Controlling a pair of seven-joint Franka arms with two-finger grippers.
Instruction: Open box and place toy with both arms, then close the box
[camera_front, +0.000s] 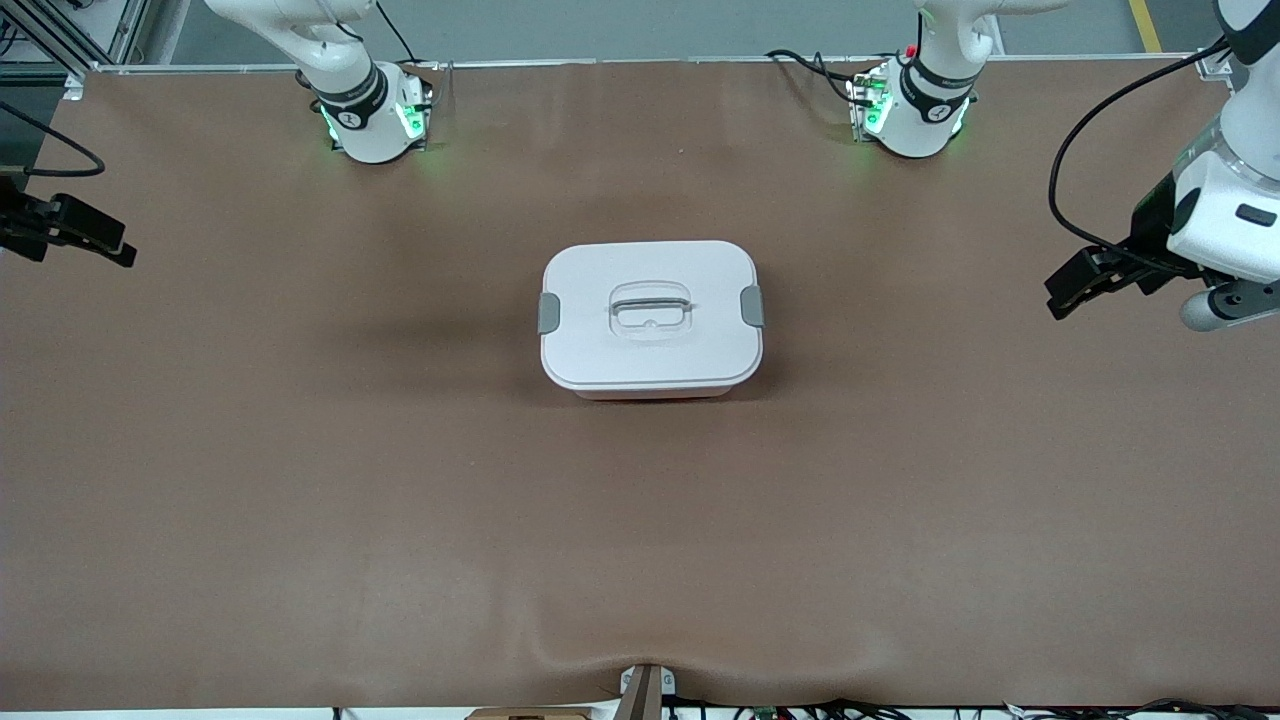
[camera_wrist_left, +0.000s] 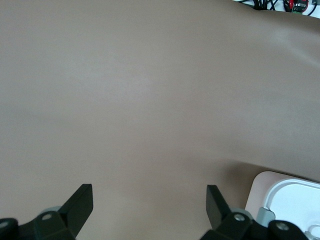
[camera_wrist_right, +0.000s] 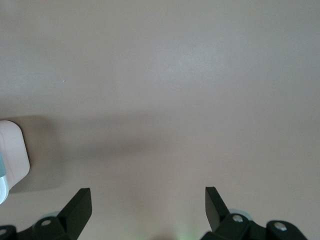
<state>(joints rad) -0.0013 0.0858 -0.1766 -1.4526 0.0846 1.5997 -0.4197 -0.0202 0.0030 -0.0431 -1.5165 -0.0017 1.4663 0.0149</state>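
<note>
White-lidded box (camera_front: 650, 320) shut at mid-table (camera_front: 300, 480), both grey clips down.
Left gripper (camera_front: 1085, 285) hangs over the table toward the left arm's end from the box, right gripper (camera_front: 70, 238) toward the right arm's end; both jaws spread, holding nothing.

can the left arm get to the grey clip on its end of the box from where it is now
Probably yes. The left gripper hangs open over bare table toward its own end, and nothing lies between it and the clip on the closed box. The right gripper waits open at its end.
</note>
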